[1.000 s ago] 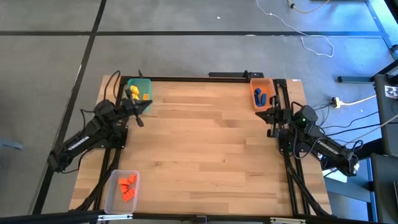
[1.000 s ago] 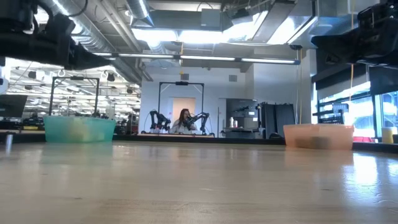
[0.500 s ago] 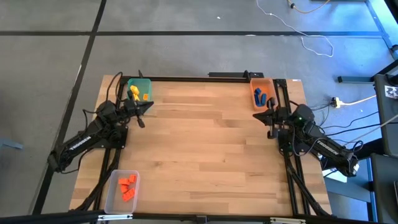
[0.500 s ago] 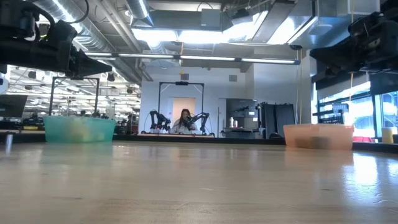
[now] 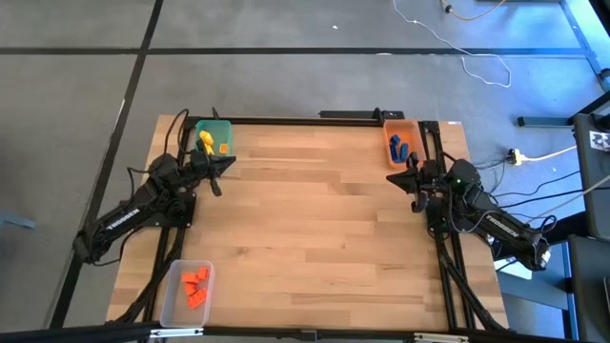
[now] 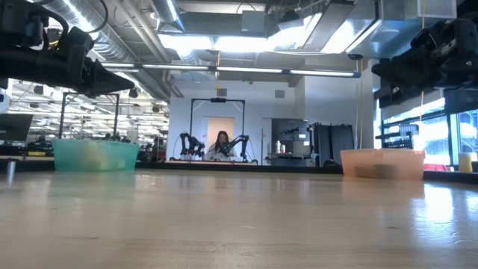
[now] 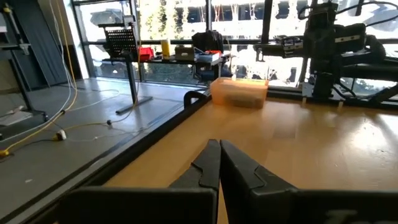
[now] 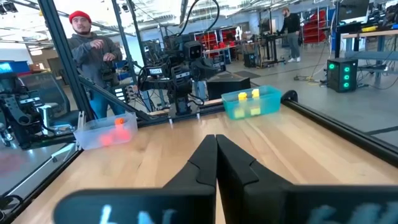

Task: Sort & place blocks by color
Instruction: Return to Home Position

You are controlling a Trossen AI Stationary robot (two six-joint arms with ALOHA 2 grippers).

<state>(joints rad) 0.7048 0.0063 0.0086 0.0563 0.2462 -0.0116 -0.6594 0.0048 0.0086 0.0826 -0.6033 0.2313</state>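
Yellow blocks [image 5: 204, 143] are seen from above in the green bin [image 5: 222, 131] at the desk's [image 5: 305, 219] far left corner, blue blocks [image 5: 399, 148] in the orange bin [image 5: 406, 131] at the far right corner, and orange-red blocks [image 5: 195, 285] in the clear bin [image 5: 175, 311] at the near left corner. At desk level, the left gripper [image 6: 123, 86] and right gripper [image 6: 379, 71] are held above the surface, each near its far-corner bin. By the wrist cameras, both pairs of fingers are shown pressed together, with nothing held.
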